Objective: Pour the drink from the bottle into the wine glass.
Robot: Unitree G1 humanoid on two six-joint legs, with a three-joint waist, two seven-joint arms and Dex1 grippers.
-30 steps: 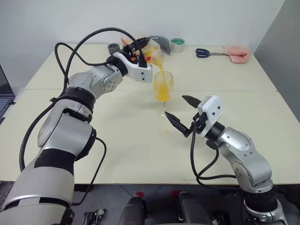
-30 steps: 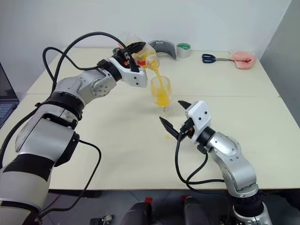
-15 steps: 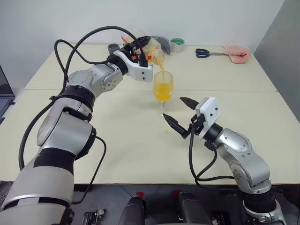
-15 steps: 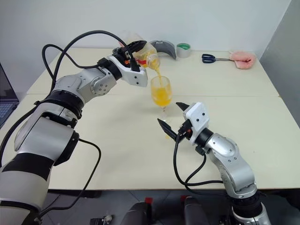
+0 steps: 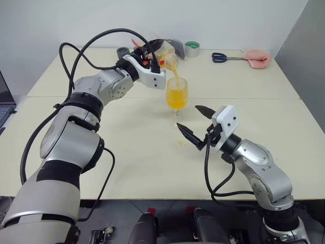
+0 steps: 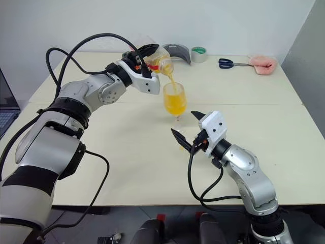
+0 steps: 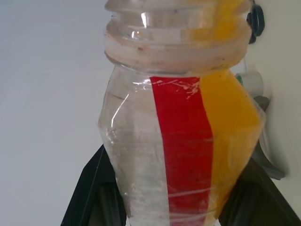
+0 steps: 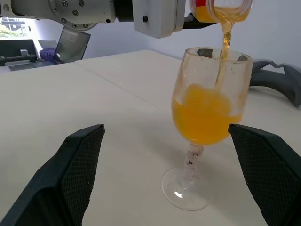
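**Bottle tipped over the wine glass, orange drink running in**

The left gripper [image 5: 152, 53] has its jaws closed on the bottle [image 5: 165, 57], holding it tilted with the mouth down and to the right, just above the rim of the wine glass [image 5: 176, 96]; in the left wrist view the bottle [image 7: 181, 141] is clear plastic with squarish, faceted sides, a red strip beside a white one running along its length, and a ridged neck with no cap on it; the black fingers [image 7: 91, 197] press on either side of its body.

The drink [image 8: 207, 117] is a translucent orange-yellow liquid — a thin stream of it falls from the bottle's mouth into the bowl, and what is left in the bottle lies pooled along the lower side. The bowl is roughly two-thirds full; its inner wall above the liquid is smeared with orange.

The glass stands upright near the middle of the table [image 5: 127, 152], on a thin stem and a round foot; a small orange spill [image 5: 181, 143] lies on the table just near of the foot.

The right gripper [image 5: 195, 127] hovers just near and right of the glass, its jaws spread wide and holding nothing; the fingers [image 8: 80, 165] stand apart from the glass.

At the far edge lie a roll of tape [image 5: 192, 49], scissors [image 5: 223, 57] and a pink cloth [image 5: 256, 57].
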